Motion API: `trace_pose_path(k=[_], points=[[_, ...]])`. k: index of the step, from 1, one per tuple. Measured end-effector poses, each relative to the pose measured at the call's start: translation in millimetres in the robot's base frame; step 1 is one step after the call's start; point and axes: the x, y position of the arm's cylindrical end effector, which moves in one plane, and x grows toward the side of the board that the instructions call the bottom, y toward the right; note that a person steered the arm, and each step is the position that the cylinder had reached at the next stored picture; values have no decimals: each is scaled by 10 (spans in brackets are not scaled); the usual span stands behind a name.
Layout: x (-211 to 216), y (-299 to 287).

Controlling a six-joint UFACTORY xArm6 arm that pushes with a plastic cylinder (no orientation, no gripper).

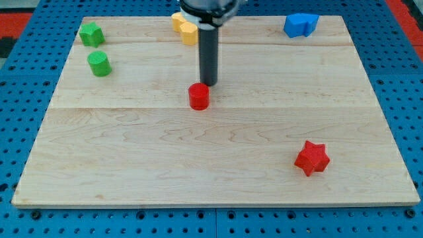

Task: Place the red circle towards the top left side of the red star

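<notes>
The red circle [198, 96] is a short red cylinder near the middle of the wooden board [132, 165]. The red star [311, 158] lies at the view's lower right, far from the circle. My tip [209, 84] stands just above and slightly right of the red circle, at its upper edge; I cannot tell if they touch. The dark rod rises from the tip to the view's top.
A green star-like block [91, 33] and a green cylinder [99, 63] sit at the upper left. A yellow block [185, 28] lies at the top, partly behind the rod. A blue block [300, 24] sits at the upper right. A blue pegboard surrounds the board.
</notes>
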Motion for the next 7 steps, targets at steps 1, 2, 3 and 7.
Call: trace_pose_path(k=[1,2,3,7], points=[[-190,-305],[-103,-615],[367,-290],[330,39]])
